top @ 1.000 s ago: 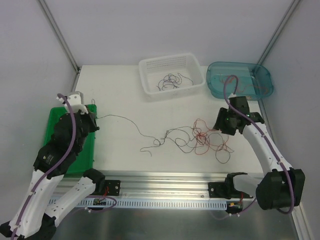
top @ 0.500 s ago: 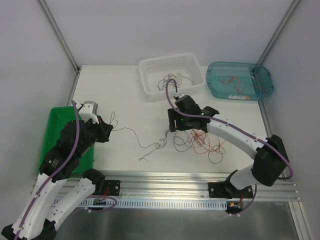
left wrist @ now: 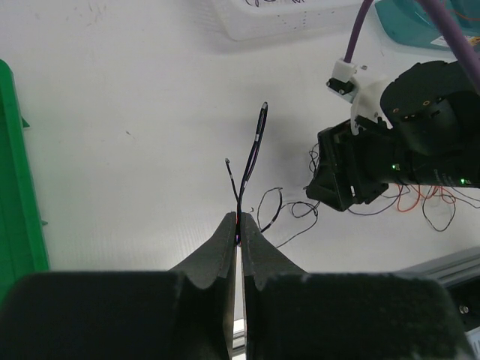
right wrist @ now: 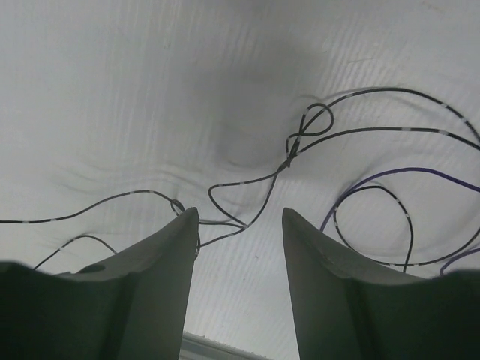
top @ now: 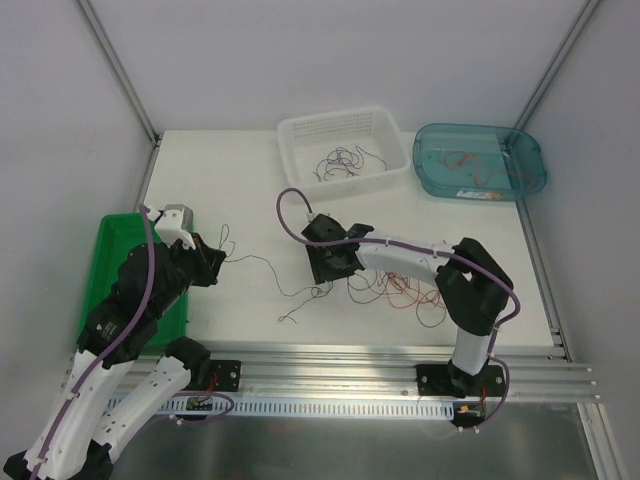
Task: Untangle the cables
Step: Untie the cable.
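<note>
Right gripper (right wrist: 240, 217) has swung in, half-open, left of the cable tangle (top: 400, 285); left gripper (left wrist: 238, 225) pinches a limp, featherlight black wire (left wrist: 255, 146), best gripped beside its knot (right wrist: 291, 154).

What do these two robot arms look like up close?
The left arm and right arm are white with bulky black joints. A purple hose runs along each. The jaws are two dark tapered fingers; tiny green lights dot the right wrist.
</note>
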Robot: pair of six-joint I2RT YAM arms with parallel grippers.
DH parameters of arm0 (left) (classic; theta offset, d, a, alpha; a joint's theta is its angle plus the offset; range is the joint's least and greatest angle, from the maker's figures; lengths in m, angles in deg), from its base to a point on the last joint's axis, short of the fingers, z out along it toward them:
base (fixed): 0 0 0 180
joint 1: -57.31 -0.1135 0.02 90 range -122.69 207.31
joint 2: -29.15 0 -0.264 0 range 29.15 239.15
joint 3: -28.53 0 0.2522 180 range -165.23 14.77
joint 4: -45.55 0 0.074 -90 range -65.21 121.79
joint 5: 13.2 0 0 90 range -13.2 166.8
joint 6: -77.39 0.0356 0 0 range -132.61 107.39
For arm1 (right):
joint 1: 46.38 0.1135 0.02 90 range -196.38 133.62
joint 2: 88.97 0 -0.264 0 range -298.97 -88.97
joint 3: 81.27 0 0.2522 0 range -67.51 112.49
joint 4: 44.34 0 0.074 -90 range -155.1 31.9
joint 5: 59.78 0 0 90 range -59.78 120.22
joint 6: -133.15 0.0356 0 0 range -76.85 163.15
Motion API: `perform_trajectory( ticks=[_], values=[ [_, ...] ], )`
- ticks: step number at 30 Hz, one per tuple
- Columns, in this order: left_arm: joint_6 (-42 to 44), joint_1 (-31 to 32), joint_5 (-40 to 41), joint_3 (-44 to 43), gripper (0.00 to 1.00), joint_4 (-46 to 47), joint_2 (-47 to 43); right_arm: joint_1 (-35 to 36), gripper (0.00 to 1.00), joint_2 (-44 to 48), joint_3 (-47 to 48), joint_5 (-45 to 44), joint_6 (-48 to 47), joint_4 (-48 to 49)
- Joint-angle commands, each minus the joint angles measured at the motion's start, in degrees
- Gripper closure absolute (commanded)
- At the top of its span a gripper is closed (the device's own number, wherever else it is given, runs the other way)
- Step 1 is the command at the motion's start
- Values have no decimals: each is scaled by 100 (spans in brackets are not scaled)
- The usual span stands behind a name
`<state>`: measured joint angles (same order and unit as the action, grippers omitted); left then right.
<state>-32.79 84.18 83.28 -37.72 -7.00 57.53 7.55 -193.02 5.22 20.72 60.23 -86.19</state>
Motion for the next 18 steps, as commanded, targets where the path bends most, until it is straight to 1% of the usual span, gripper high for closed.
perform_trajectory(
  ticks=[1, 3, 4, 5, 6, 7, 9, 11, 13, 14, 15, 16, 17, 18],
  values=[
    [-65, -77, 81, 55, 100, 178, -61, 12, 48, -133, 84, 369, -239, -3],
    [-56, -68, 134, 46, 100, 170, -61, 3, 50, -238, 110, 519, -275, -46],
    [-56, -77, 160, 37, 100, 152, -61, 12, 53, -273, 110, 493, -293, -38],
    [-56, -68, 187, 28, 100, 161, -52, 12, 60, -309, 119, 449, -328, -29],
    [-64, -68, 213, 20, 100, 152, -52, 3, 65, -318, 119, 379, -346, -29],
    [-65, -77, 300, 11, 100, 143, -43, -14, 75, -318, 119, 222, -363, -55],
    [-47, -68, 450, -24, 100, 82, -26, -93, 88, -161, 58, 19, -416, -160],
    [-38, -77, 923, -94, 100, -41, 0, -355, 99, 85, -56, -287, -469, -257],
    [-21, -77, 1485, -165, 100, -382, 71, -628, 99, 717, -311, -526, -592, -477],
    [-3, -77, 2123, -226, 100, -497, 193, -995, 99, 963, -399, -727, -653, -564],
    [-3, -77, 2416, -270, 100, -646, 246, -1207, 99, 1540, -583, -816, -758, -731],
    [14, -77, 2689, -305, 100, -848, 377, -1453, 99, 1815, -645, -930, -820, -819],
    [6, -77, 3231, -401, 100, -954, 422, -2004, 99, 2088, -707, -914, -881, -916],
    [14, -77, 3445, -446, 100, -999, 466, -2314, 99, 2412, -742, -827, -934, -1039]
  ],
)
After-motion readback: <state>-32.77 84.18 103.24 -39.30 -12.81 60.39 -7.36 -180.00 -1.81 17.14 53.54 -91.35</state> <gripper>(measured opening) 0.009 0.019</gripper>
